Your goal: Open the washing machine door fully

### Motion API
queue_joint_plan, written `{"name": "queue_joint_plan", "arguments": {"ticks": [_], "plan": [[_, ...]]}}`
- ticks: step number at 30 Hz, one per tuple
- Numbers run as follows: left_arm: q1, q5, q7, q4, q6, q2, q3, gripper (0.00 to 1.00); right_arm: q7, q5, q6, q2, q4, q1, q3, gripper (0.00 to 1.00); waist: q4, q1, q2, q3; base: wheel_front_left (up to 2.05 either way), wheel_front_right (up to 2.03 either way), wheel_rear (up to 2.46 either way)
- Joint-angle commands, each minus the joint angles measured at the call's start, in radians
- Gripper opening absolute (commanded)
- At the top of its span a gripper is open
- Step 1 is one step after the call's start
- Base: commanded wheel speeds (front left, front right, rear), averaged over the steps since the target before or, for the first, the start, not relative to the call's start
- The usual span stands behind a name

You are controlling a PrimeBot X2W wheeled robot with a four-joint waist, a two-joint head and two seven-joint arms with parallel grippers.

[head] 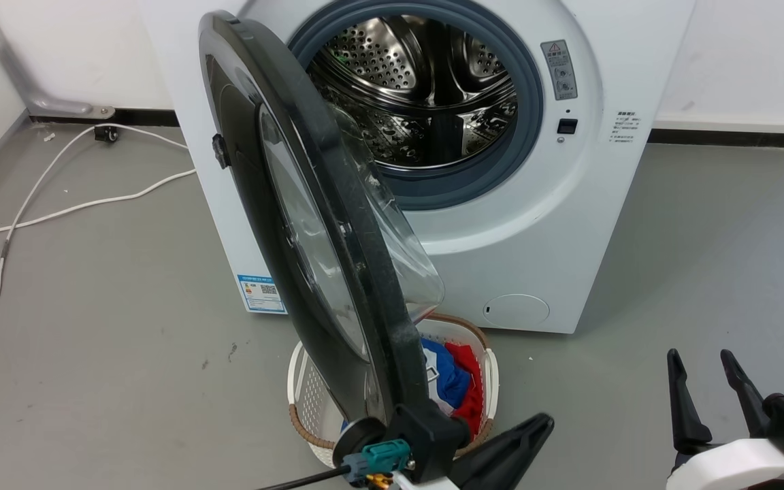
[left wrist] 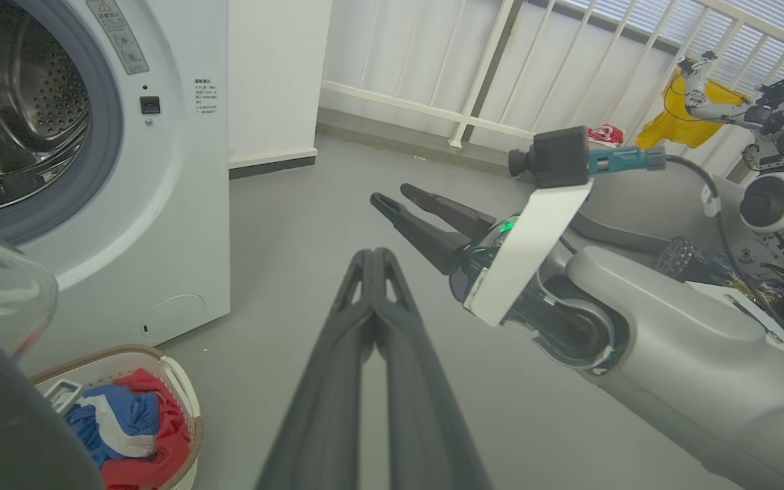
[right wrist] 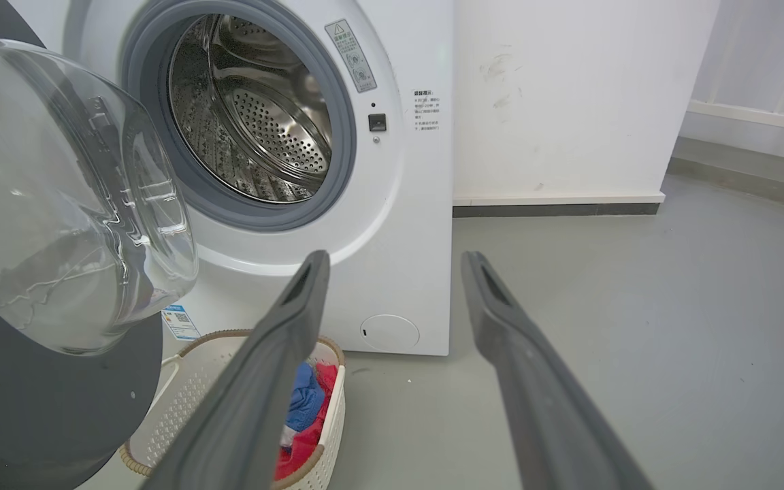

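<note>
While the washing machine door (head: 310, 224) is standing swung out from the white washing machine (head: 535, 224), hinged at the left and turned nearly edge-on to the head camera, the steel drum (head: 426, 82) is lying fully exposed behind it. The door's lower rim is hanging above a white laundry basket (head: 492, 367) that is holding red and blue clothes.

The left gripper (head: 531, 432) is sitting low beside that rim, its fingers pressed together on nothing and pointing away to the right across the floor. Whether its wrist is touching the door I cannot tell. The right gripper (head: 699, 367) is waiting well apart at the right, its fingers spread wide and empty.

Judging by the door's angle, the opening is looking mostly done, with only the last part of the swing remaining. The next move is probably calling for a sideways push with the closed left fingers against the door's inner face. That push would be sweeping it leftward toward the machine's side while keeping clear of the basket and the bulging glass bowl.
</note>
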Motion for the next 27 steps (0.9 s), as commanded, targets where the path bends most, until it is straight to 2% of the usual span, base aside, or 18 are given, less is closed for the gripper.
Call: {"name": "queue_joint_plan", "arguments": {"ticks": [1,5,13,27], "plan": [[0.017,-0.003,-0.012,0.027,0.004,-0.003,-0.003,0.0,-0.001,-0.003,0.0,0.004,0.001,-0.01,-0.001,1.0,0.001,0.0,0.0,0.001,0.0,0.0,0.0],[0.011,0.024,-0.05,0.138,0.022,-0.003,0.005,0.0,0.003,0.004,0.0,0.004,0.006,-0.013,0.006,1.0,-0.001,0.0,0.0,0.004,0.0,0.0,0.0],[-0.042,0.014,-0.17,0.301,0.064,-0.017,0.095,0.0,0.008,0.008,0.0,0.004,0.008,-0.014,0.012,1.0,-0.013,0.0,0.0,0.009,0.0,0.0,0.0],[-0.046,0.049,-0.272,0.368,0.128,0.002,0.146,0.0,0.005,0.021,0.0,0.004,0.014,-0.017,0.006,1.0,0.001,0.0,0.0,0.013,0.0,0.0,0.0]]}}
